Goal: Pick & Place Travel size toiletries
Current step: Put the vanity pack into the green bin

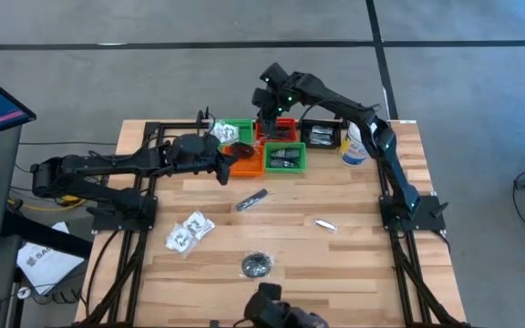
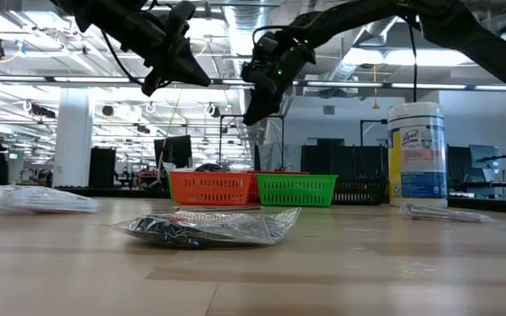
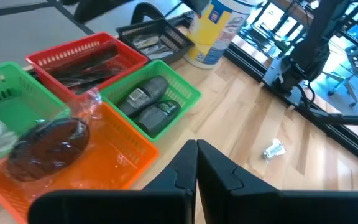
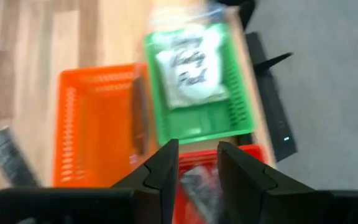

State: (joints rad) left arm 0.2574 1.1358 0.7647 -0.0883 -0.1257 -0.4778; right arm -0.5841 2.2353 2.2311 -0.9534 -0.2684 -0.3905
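Travel size toiletries lie loose on the table: white packets (image 1: pixel 188 230), a black round piece in plastic (image 1: pixel 256 265), a dark slim packet (image 1: pixel 252 199) and a small silvery sachet (image 1: pixel 324 224). More of them fill the trays: dark grey ovals (image 3: pixel 148 102) in a green tray (image 1: pixel 285 158), and a black round piece in plastic (image 3: pixel 48 140) lying over the orange tray (image 3: pixel 104 155). My left gripper (image 3: pixel 196 168) hangs shut beside the orange tray and holds nothing. My right gripper (image 4: pixel 197 168) hovers open over the red tray (image 1: pixel 276 132), with nothing between its fingers.
A second green tray (image 4: pixel 194 81) with white packets and a black tray (image 1: pixel 322 137) complete the far row. A tall white canister (image 1: pixel 354 146) stands at its right end. Bare wood spreads between the loose items in the table's middle.
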